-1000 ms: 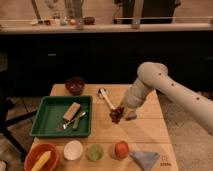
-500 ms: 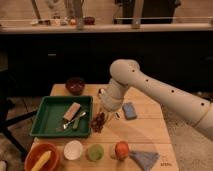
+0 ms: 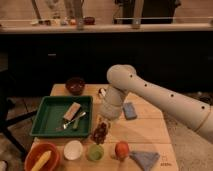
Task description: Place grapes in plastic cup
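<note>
The grapes [image 3: 100, 133], a dark red-purple bunch, hang from my gripper [image 3: 103, 122] just right of the green tray's front corner. The gripper is shut on the bunch, which sits a little above the table. The plastic cup [image 3: 95, 152], small and translucent light green, stands near the table's front edge, directly below and slightly in front of the grapes. My white arm [image 3: 150, 95] reaches in from the right and bends down to the gripper.
A green tray [image 3: 45, 120] with cutlery and a block lies at the left. A white bowl [image 3: 73, 149], an orange bowl with a banana [image 3: 42, 158], a round orange-red fruit [image 3: 121, 149], blue cloths [image 3: 145, 159] [image 3: 130, 110] and a dark red bowl [image 3: 75, 85] surround the cup.
The arm has swung left and toward the front of the table, carrying the grapes from the table's middle to just above the plastic cup.
</note>
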Robot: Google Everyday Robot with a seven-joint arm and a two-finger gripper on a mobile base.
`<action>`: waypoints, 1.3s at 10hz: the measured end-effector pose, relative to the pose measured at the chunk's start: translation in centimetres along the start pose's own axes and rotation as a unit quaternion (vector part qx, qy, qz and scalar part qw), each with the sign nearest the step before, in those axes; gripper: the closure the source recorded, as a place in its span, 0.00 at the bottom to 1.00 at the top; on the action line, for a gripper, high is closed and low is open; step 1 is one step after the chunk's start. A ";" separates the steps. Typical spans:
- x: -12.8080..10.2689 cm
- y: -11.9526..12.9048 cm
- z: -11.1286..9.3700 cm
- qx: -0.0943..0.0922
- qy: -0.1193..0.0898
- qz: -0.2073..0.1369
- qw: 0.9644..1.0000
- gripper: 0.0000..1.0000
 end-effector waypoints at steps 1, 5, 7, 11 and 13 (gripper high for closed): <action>0.3 0.6 0.9 0.003 0.004 -0.006 1.000 1.00; 0.5 1.5 2.3 0.005 0.007 -0.004 1.000 1.00; 0.6 1.4 2.3 0.006 0.007 -0.003 1.000 1.00; 0.6 1.4 2.4 0.006 0.007 -0.003 1.000 1.00; 0.6 1.5 2.4 0.005 0.006 -0.003 1.000 1.00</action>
